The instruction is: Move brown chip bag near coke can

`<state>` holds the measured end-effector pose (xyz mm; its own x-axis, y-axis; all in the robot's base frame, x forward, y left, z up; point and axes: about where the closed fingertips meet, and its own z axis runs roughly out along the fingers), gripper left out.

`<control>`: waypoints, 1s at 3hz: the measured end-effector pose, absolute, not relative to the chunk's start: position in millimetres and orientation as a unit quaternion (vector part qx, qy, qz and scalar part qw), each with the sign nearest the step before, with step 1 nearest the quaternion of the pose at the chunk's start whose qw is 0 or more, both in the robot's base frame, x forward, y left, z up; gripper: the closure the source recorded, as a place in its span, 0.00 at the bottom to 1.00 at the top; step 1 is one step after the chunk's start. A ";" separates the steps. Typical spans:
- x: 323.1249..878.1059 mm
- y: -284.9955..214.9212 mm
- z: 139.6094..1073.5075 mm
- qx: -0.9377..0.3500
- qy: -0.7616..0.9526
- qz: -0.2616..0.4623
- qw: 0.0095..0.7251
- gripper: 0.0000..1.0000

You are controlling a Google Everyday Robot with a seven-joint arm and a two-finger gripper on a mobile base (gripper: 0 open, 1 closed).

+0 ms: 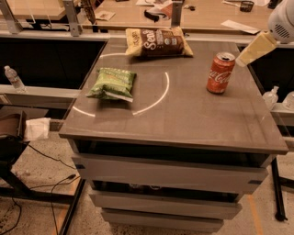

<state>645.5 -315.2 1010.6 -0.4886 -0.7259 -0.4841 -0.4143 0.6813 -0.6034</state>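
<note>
The brown chip bag (158, 42) lies flat at the far edge of the grey table (183, 114), its white lettering facing up. The red coke can (220, 72) stands upright on the right side of the table, about a hand's width nearer and to the right of the bag. My gripper (251, 50) hangs in from the upper right on a white arm (282, 20). Its tan tip is just above and right of the can's top, and I see nothing held in it.
A green chip bag (112, 83) lies on the left of the table beside a white arc (158, 98). A wooden desk (202, 13) with clutter runs behind. Water bottles stand at the left (14, 78) and right (271, 97). Cables (50, 183) lie on the floor.
</note>
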 end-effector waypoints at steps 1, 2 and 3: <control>663.9 -340.3 1016.6 -0.269 0.848 -0.225 0.397 0.00; 687.3 -362.3 1026.7 -0.199 0.855 -0.206 0.432 0.00; 715.9 -372.5 1036.7 -0.149 0.852 -0.169 0.472 0.00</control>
<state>715.9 -372.5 1036.7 -0.5100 -0.4131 -0.7545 -0.0939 0.8986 -0.4286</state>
